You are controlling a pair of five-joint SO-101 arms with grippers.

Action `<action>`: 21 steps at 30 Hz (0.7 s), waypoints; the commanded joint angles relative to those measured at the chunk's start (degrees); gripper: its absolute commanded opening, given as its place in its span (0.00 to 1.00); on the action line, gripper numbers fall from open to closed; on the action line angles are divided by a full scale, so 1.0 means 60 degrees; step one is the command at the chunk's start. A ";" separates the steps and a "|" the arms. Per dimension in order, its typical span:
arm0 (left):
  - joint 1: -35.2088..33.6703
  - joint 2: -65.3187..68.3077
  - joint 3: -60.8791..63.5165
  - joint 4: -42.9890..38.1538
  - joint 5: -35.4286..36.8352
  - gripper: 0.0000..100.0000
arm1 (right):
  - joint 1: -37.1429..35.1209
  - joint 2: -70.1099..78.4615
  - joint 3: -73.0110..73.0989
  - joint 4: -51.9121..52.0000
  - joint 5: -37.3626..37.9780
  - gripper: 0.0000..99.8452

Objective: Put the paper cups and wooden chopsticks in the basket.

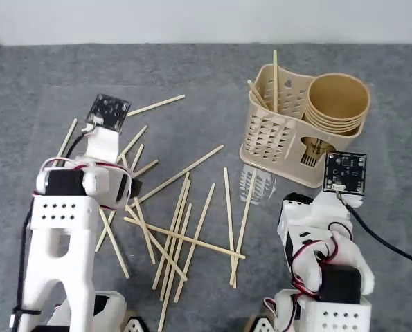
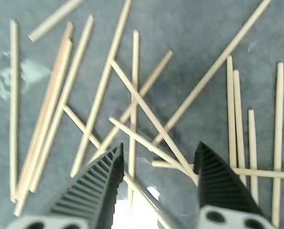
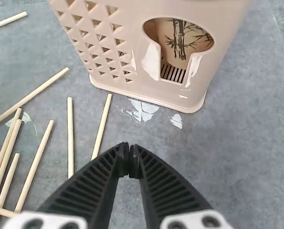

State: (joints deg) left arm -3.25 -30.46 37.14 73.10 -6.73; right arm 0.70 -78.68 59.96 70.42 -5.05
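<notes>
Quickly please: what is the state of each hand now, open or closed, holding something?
Left hand: open, empty, above the loose chopsticks.
Right hand: closed on nothing, in front of the basket.

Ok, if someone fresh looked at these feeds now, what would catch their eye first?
The wooden chopsticks strewn criss-cross on the grey mat, with the left gripper open above them. Next, the basket at the far right, holding stacked paper cups and a few upright chopsticks; the right gripper sits shut before it.
</notes>
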 commanded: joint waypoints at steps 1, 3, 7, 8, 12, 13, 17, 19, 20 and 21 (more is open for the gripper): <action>-0.0073 0.0234 -0.0037 0.0176 0.0718 0.24 | 0.0051 -0.0095 -0.0059 -0.0212 0.0088 0.01; -0.0059 0.0967 -0.0125 0.0278 0.0806 0.24 | 0.0051 -0.0095 -0.0059 -0.0212 0.0088 0.01; -0.0103 0.2535 -0.0623 0.0264 0.1055 0.23 | 0.0051 -0.0095 -0.0059 -0.0198 0.0088 0.01; -0.0103 0.2857 -0.0755 0.0278 0.1201 0.23 | 0.0051 -0.0095 -0.0059 -0.0198 0.0088 0.01; -0.0088 0.3692 -0.1106 0.0249 0.1700 0.24 | 0.0051 -0.0095 -0.0059 -0.0198 0.0088 0.01; -0.0088 0.3853 -0.1165 0.0234 0.1817 0.24 | 0.0051 -0.0095 -0.0059 -0.0198 0.0088 0.01; -0.0088 0.4381 -0.1238 0.0059 0.1934 0.24 | 0.0051 -0.0095 -0.0059 -0.0198 0.0088 0.01; -0.0088 0.4645 -0.1223 -0.0249 0.2154 0.24 | 0.0051 -0.0095 -0.0059 -0.0198 0.0088 0.01; -0.0088 0.4777 -0.1223 -0.0410 0.2212 0.24 | 0.0051 -0.0095 -0.0059 -0.0198 0.0088 0.01; -0.0088 0.4952 -0.1223 -0.0557 0.2227 0.24 | 0.0051 -0.0095 -0.0059 -0.0198 0.0088 0.01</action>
State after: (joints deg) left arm -3.69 -1.63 32.40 72.40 5.49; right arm 0.70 -78.68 59.96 70.42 -5.05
